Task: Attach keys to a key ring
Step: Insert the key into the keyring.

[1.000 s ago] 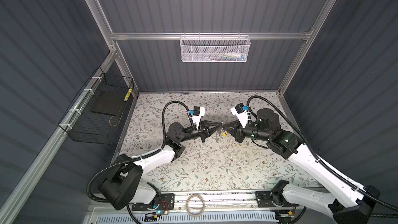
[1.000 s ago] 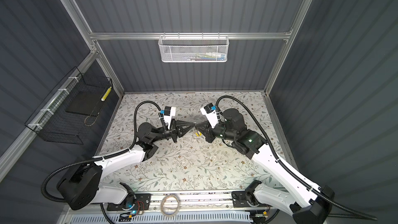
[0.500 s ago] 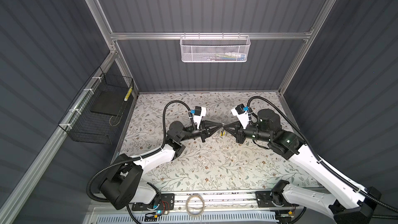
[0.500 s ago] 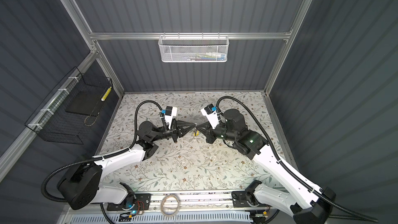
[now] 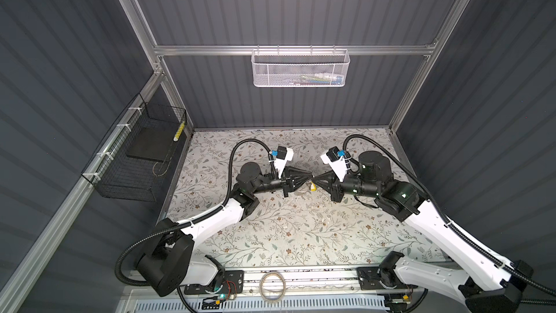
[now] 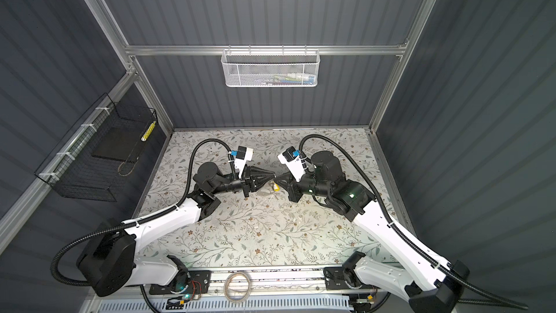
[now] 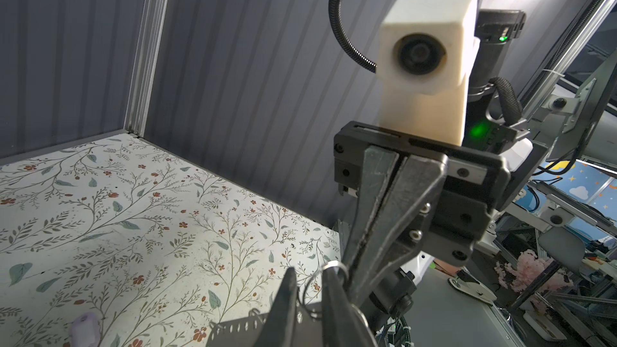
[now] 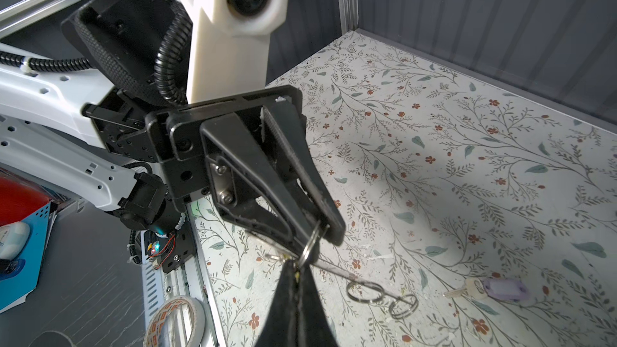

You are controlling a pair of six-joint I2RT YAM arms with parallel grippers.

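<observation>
Yellow key (image 5: 313,187) attachment in hand: it hangs beneath key ring (image 8: 309,245) aloft, right gripper (image 8: 296,270) clamped on ring, left gripper (image 7: 309,275), jaws slightly parted about its edge; next, judged, collect lilac key (image 8: 500,290) from table (image 8: 467,161).

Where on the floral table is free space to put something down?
Free: the floral table's front, between white left arm and right arm; also along grey rear wall. Crowded: the middle, where left gripper and right gripper meet at the small silver key ring with yellow-capped key.

Key ring (image 8: 309,243) aloft (lilac key (image 8: 494,290) flat)
</observation>
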